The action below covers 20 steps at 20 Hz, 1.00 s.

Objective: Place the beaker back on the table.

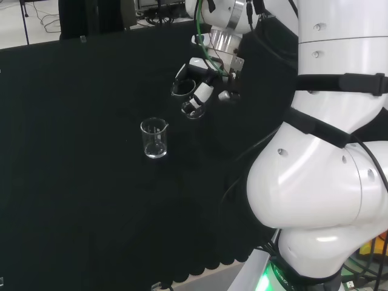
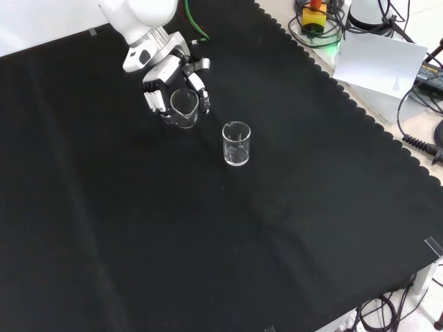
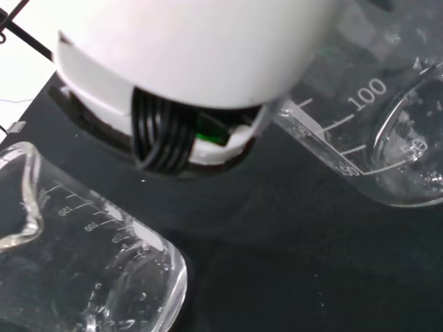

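hand (image 2: 168,76) curled round a clear glass beaker (image 2: 184,107), held just above the black cloth (image 2: 291,228) | second beaker (image 2: 236,143) stands upright near it, apart, on the front view's right | step: lower and set down | tip: keep the base level, clear of the neighbour, release only once seated

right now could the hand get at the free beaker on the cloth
Probably not yet: the hand is curled round another beaker, so its fingers are taken. The way itself looks free, with bare cloth between it and the free beaker, which stands upright.
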Tool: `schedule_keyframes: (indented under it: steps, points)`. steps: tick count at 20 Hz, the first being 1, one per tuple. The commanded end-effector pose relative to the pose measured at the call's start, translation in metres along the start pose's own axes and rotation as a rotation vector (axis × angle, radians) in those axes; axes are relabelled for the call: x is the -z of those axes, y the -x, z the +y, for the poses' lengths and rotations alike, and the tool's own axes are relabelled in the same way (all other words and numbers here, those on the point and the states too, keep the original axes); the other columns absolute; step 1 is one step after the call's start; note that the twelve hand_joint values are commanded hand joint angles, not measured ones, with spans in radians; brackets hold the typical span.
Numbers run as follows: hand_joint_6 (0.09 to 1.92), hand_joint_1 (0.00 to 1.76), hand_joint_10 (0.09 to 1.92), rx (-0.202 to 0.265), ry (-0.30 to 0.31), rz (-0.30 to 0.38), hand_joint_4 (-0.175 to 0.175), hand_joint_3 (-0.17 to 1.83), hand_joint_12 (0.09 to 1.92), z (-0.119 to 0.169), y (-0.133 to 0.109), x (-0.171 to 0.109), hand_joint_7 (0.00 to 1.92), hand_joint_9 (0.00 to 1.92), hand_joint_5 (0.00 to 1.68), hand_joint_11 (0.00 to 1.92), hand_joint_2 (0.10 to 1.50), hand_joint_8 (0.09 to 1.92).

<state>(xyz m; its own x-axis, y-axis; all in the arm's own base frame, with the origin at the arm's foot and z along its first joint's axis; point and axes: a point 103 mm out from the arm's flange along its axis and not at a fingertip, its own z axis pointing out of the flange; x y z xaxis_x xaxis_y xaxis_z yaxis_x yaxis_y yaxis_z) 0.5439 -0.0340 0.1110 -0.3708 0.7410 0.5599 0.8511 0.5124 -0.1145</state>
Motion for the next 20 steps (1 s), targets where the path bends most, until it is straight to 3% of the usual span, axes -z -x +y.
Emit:
schedule_keyframes:
  steps: [1, 10, 20]
  points:
    - [0.61, 1.45, 0.09, 0.009, 0.021, 0.064, -0.175, 0.89, 0.73, 0.005, 0.014, -0.007, 1.41, 1.69, 1.34, 1.15, 0.45, 0.58]
    - [0.63, 1.45, 0.09, 0.012, 0.068, 0.103, -0.175, 0.88, 0.75, 0.011, 0.03, -0.007, 1.41, 1.67, 1.33, 1.14, 0.45, 0.6]
    - [0.65, 1.45, 0.09, 0.001, 0.102, 0.097, -0.175, 0.87, 0.76, 0.009, 0.041, -0.014, 1.41, 1.66, 1.33, 1.12, 0.46, 0.61]
